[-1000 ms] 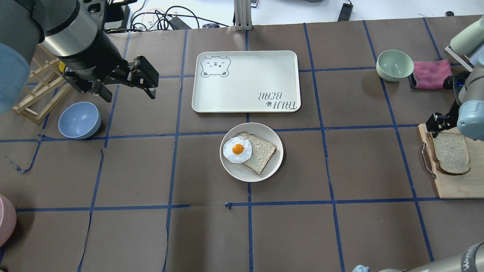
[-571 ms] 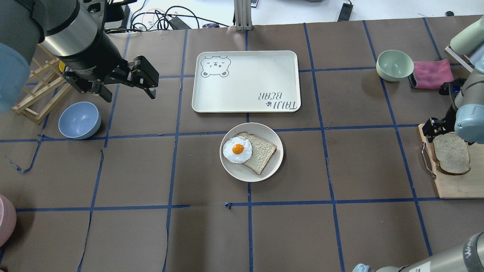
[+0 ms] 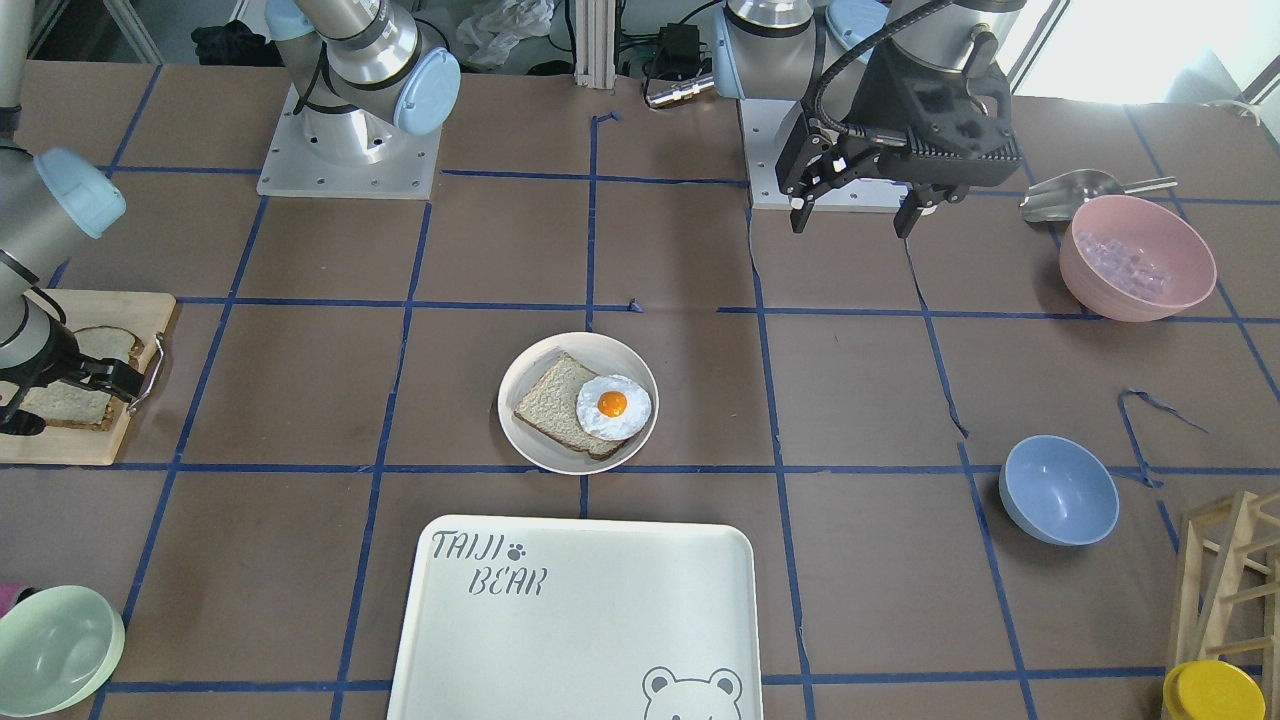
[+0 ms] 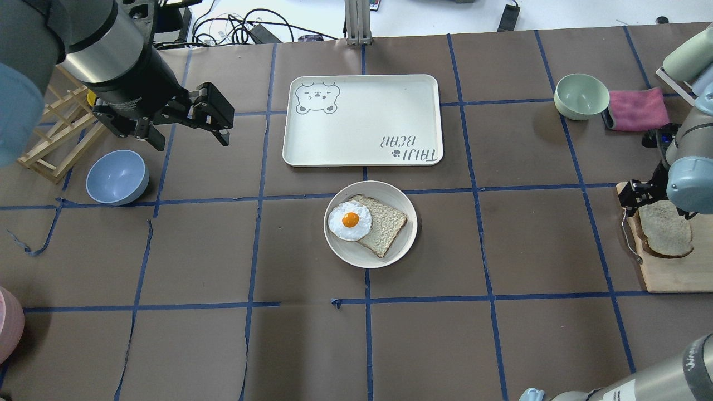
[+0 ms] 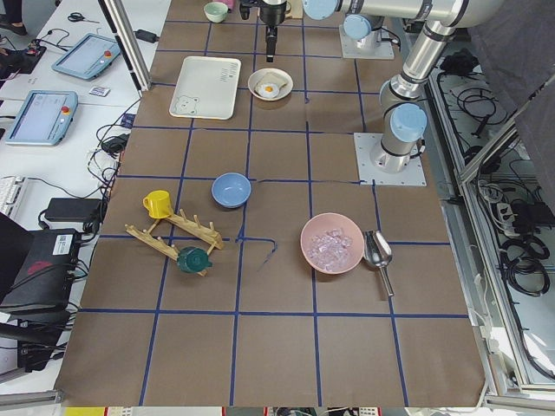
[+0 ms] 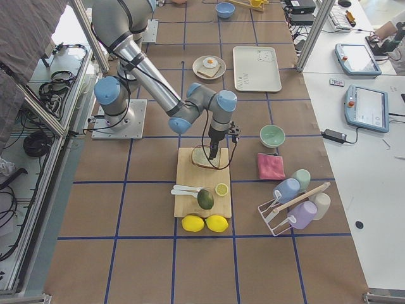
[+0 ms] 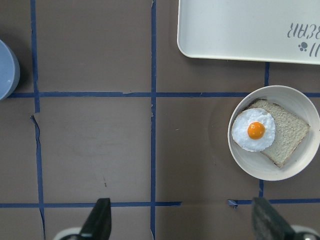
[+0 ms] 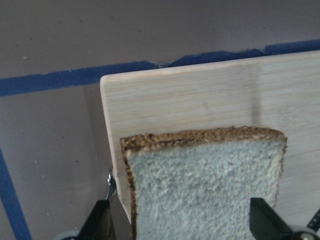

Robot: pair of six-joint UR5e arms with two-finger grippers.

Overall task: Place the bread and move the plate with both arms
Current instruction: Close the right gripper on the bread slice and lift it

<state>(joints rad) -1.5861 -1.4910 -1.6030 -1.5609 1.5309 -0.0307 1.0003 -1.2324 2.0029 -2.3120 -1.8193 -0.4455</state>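
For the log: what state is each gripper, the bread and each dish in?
right gripper: open, over the bread.
left gripper: open, holding nothing.
bread: flat on the cutting board.
plate: holds a squarer slice with a fried egg on it.
pink bowl: upright, holding clear cubes.

Rough, porous bread (image 8: 205,185) on smooth matt wooden board (image 8: 200,95).

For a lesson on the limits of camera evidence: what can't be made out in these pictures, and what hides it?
Right claw: the right wrist view shows only its fingertips, at the bottom edge; overhead, a blue joint covers most of it.
Bread: cut off by the wrist view's bottom edge; overhead, the joint hides one end.
Slice on the plate: partly under the egg.
Pink bowl, board: cut by the overhead view's side edges.
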